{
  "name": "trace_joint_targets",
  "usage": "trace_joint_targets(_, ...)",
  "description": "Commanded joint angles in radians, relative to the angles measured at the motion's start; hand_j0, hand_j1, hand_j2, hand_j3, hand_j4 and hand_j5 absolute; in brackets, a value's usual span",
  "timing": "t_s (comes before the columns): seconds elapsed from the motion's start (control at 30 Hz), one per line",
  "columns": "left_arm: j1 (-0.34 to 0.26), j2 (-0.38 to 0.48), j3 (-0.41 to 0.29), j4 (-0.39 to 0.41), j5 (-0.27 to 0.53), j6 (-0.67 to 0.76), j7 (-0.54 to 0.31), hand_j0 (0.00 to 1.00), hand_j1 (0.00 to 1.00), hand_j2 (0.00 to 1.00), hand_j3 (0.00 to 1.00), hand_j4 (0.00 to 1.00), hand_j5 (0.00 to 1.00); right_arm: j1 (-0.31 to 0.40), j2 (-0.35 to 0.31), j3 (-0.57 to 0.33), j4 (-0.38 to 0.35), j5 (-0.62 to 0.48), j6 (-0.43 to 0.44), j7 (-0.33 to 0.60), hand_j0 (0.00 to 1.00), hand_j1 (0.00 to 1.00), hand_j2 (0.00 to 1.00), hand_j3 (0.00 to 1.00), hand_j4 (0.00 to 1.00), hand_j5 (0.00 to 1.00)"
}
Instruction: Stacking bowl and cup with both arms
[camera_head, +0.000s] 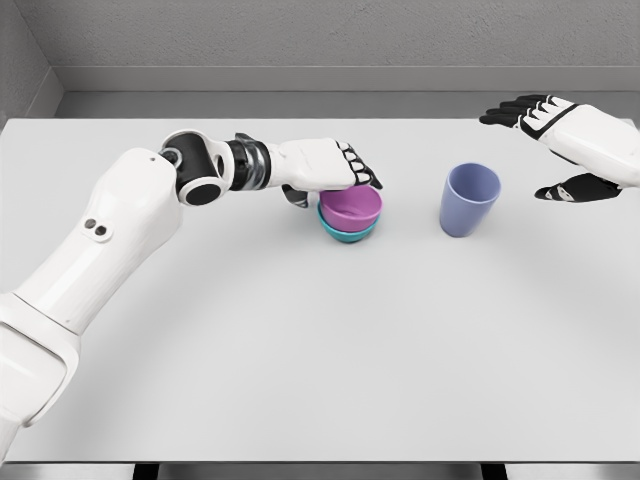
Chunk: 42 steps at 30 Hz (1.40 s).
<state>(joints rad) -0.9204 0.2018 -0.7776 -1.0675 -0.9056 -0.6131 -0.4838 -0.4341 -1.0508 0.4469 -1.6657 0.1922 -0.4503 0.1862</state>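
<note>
A white table (300, 340) carries 2 nested bowls and 1 cup, all toward its far half. The purple bowl (352, 206) sits inside the teal bowl (347, 235), so only the teal rim and lower wall show beneath it; the pair stands a little right of the table's middle line and nearer the far edge than the near edge. The blue cup (469, 199) stands upright, mouth up, to the right of the bowls and apart from them, toward the far right corner.

The left hand (322, 170) reaches in from the near left corner across the table and lies over the far left rim of the purple bowl. Its dark fingertips (362, 170) curl down at the rim and the thumb shows below on the bowl's left side, clear of the rim, so the hand is open over the purple bowl.

The right hand (560, 140) hovers above the far right corner, just beside the cup but not touching it. Its fingers (515, 112) are spread wide, thumb low, holding nothing.
</note>
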Motion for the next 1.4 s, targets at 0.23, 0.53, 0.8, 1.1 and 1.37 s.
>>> trace_joint_targets(0.23,-0.023,0.143,0.011,-0.04,0.232,0.002,0.005,1.0,1.0,1.0,1.0,1.0,1.0,0.0,0.0,0.0,0.003,-0.005,0.001,-0.001,1.0,1.0,1.0,1.0,1.0,1.0)
trace_joint_targets(0.53,0.058,0.622,0.017,-0.269,0.576,0.002,0.005,1.0,1.0,1.0,1.0,1.0,1.0,-0.002,-0.001,-0.004,0.02,-0.003,-0.008,-0.002,1.0,1.0,1.0,1.0,1.0,1.0)
trace_joint_targets(0.8,0.167,0.712,0.072,-0.304,0.613,0.002,0.014,1.0,1.0,1.0,1.0,1.0,1.0,-0.063,0.127,-0.05,0.081,0.339,0.108,0.208,1.0,1.0,1.0,1.0,1.0,1.0)
trace_joint_targets(1.1,0.201,0.712,0.093,-0.292,0.613,0.002,0.016,1.0,1.0,1.0,1.0,1.0,1.0,-0.176,0.221,0.05,0.132,0.38,0.074,0.38,1.0,1.0,1.0,1.0,1.0,1.0)
trace_joint_targets(1.37,0.201,0.712,0.092,-0.278,0.611,0.002,0.016,1.0,1.0,1.0,1.0,1.0,1.0,-0.21,0.236,0.065,0.182,0.38,0.027,0.403,1.0,1.0,1.0,1.0,1.0,1.0)
